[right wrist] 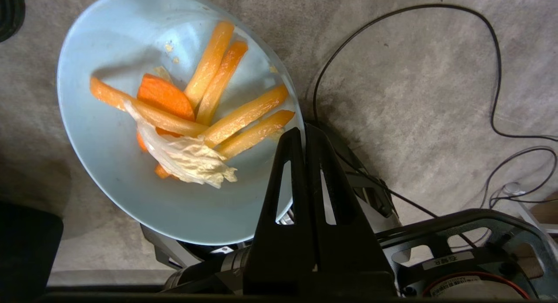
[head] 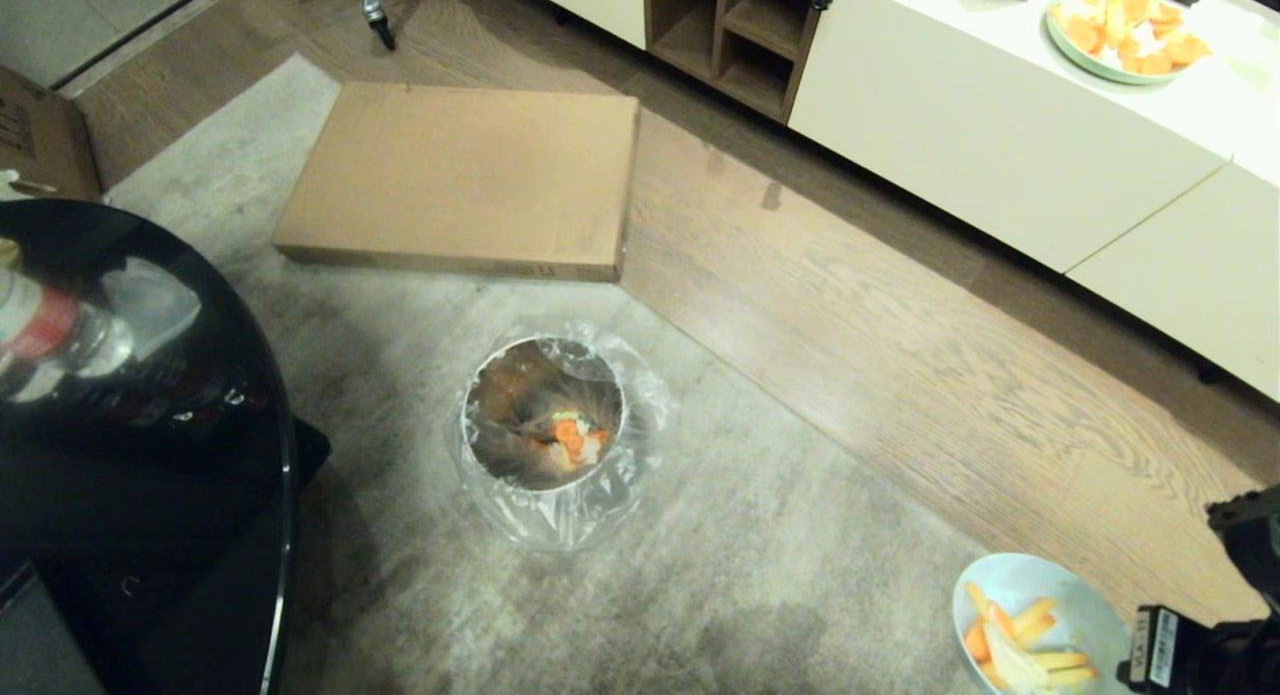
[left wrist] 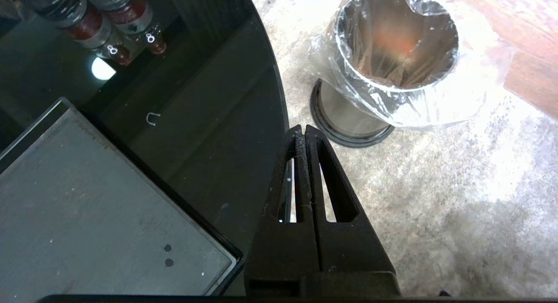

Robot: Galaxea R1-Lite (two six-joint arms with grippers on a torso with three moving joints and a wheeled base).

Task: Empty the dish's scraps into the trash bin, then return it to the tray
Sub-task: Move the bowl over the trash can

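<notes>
Spillage is the nearest danger: the dish (right wrist: 144, 120), pale blue-white, sits at the near right corner of the head view, gripped at its rim by the right gripper (right wrist: 301, 135), whose fingers (right wrist: 285, 172) are pressed together on that edge. The scraps (right wrist: 196, 120), orange strips and a pale leafy bit, lie loose in the bowl, which looks tilted in the right wrist view. With only a thin rim pinch, a quick swing could let the dish pivot or slip, dropping pieces onto the rug (head: 760, 535) before the bin.

Farther in, at the centre, the trash bin (head: 545, 415) stands well apart from the dish, its clear liner (left wrist: 409, 102) bulging around the mouth, with some orange and pale bits already inside. A pour started too early or off centre would likely land on the liner's outer folds or the rug.

At the left, the left gripper (left wrist: 301, 133) hangs idle with fingers closed on nothing, above the edge of the glossy black surface (left wrist: 209, 120) that carries the tray (left wrist: 87, 207). Bottles (head: 40, 335) stand on that surface beyond the tray, so a wide return sweep might clip them.
</notes>
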